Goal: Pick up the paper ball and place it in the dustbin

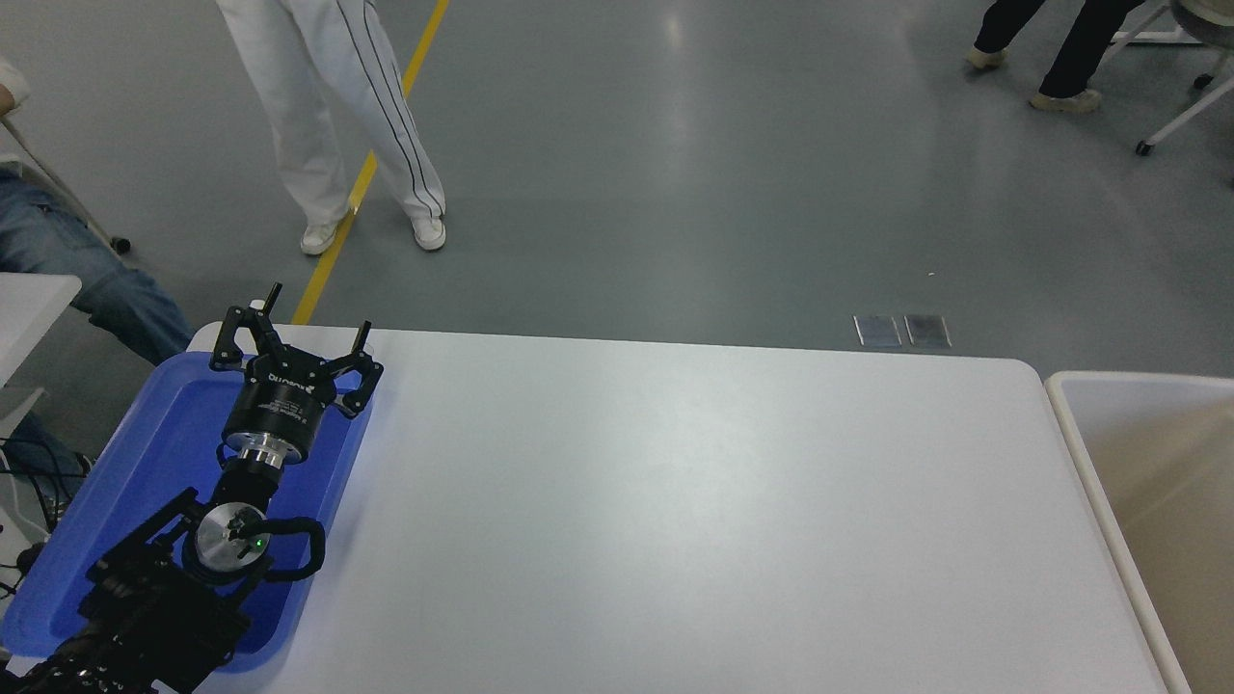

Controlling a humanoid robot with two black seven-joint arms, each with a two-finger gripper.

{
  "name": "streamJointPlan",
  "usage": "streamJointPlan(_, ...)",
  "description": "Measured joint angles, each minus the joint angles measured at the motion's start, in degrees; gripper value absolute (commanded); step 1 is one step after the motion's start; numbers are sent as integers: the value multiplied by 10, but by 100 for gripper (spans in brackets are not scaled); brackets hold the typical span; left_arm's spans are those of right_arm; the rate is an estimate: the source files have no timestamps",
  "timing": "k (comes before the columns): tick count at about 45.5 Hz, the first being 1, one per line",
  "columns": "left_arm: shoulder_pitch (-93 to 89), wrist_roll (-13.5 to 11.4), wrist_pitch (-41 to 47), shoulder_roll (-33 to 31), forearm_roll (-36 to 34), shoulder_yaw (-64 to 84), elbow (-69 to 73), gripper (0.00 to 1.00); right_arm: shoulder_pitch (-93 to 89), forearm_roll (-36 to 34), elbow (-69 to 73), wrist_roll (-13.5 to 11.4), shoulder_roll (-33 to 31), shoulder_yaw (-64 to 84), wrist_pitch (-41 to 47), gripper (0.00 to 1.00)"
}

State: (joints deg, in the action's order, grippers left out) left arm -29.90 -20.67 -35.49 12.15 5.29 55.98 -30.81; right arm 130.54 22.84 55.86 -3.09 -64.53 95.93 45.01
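Note:
The paper ball is out of view in the head view. The dustbin point(1080, 453), cream-white with a rounded rim and beige inside, stands at the table's right edge, cut off by the picture's right side. My right arm and its gripper are out of view. My left gripper point(310, 328) is open and empty, parked at the lower left over the blue tray point(145, 472).
The white table point(675, 520) fills the middle. A person in white trousers point(337, 116) stands beyond the far left corner. A person in jeans point(87, 280) sits at the left. Another person's legs point(1051, 48) show at the top right.

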Motion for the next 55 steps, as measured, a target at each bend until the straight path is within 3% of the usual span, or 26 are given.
streamJointPlan(11,0,0,0,0,0,0,0,100,-213,5,-105,0,-17,-202,0,0)
streamJointPlan(26,0,0,0,0,0,0,0,100,-525,4,-287,0,43,-483,0,0)
streamJointPlan(45,0,0,0,0,0,0,0,100,-710,-2,-414,1,131,-616,-2,0)
streamJointPlan(55,0,0,0,0,0,0,0,100,-794,-14,-436,1,164,-685,-66,0)
